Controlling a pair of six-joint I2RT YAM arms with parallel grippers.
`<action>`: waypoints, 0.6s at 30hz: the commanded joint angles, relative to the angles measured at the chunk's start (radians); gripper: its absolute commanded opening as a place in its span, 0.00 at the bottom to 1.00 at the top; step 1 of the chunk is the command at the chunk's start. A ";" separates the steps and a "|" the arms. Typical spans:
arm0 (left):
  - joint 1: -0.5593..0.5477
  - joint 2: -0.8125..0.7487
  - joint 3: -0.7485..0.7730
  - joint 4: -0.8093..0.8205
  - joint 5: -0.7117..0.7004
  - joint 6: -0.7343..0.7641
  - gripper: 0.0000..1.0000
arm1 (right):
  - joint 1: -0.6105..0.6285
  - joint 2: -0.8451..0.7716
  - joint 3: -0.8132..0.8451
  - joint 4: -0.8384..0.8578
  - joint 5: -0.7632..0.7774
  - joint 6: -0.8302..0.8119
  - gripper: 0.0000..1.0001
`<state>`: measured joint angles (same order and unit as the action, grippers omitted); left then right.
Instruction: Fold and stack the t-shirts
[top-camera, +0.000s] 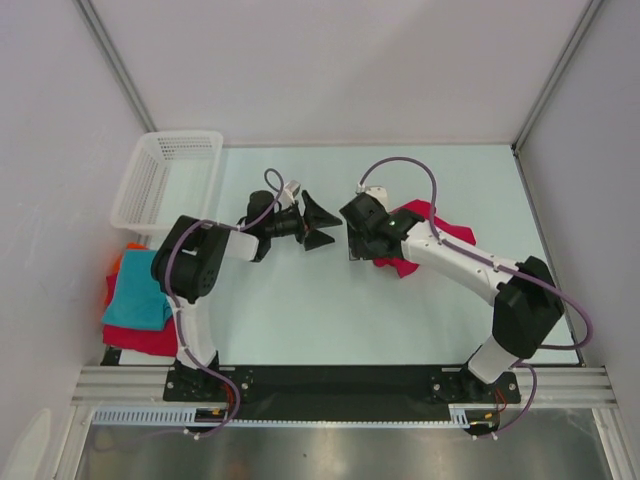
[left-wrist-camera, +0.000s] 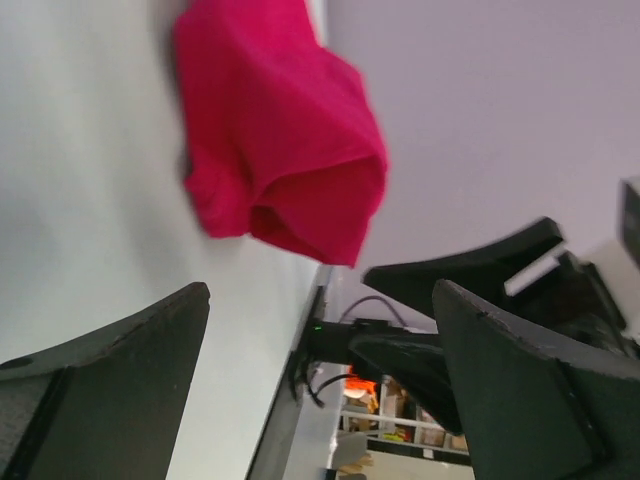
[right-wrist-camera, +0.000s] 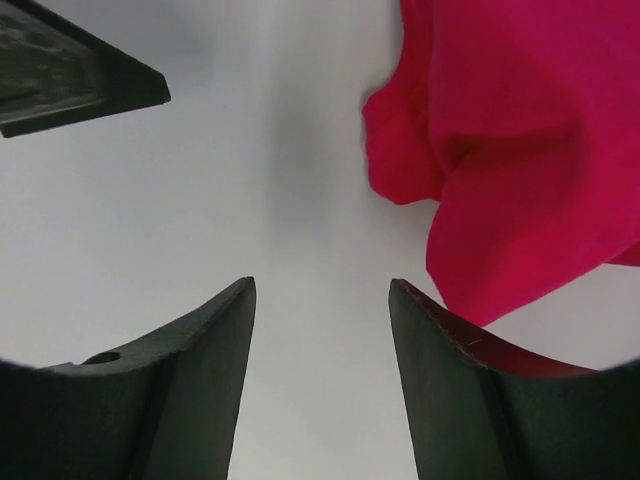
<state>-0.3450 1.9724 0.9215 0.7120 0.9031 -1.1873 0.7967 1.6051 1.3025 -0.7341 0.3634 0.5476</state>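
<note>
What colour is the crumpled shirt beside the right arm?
The shirt is crimson-red, clearest in the right wrist view.

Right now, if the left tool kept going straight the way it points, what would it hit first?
Probably the right tool, just ahead of the left tool; the crimson shirt lies beyond it.

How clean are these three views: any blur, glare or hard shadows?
Top external: even light, sharp, no glare on the table. Left wrist: the crimson t-shirt looks soft, the near fingers crisper. Right wrist: the shirt's edges slightly soft, a faint grey shadow on the table beside it.
</note>
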 joint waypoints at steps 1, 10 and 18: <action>-0.018 0.075 0.019 0.656 0.082 -0.341 1.00 | -0.013 0.027 0.095 -0.088 0.091 0.011 0.63; -0.080 0.197 0.033 0.939 0.074 -0.569 1.00 | -0.059 -0.126 0.000 -0.137 0.147 0.100 0.65; -0.178 0.171 0.106 0.447 0.062 -0.210 1.00 | -0.105 -0.208 -0.026 -0.171 0.141 0.091 0.66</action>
<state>-0.4618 2.2002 0.9634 1.2514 0.9726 -1.6756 0.7071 1.4372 1.2888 -0.8738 0.4690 0.6216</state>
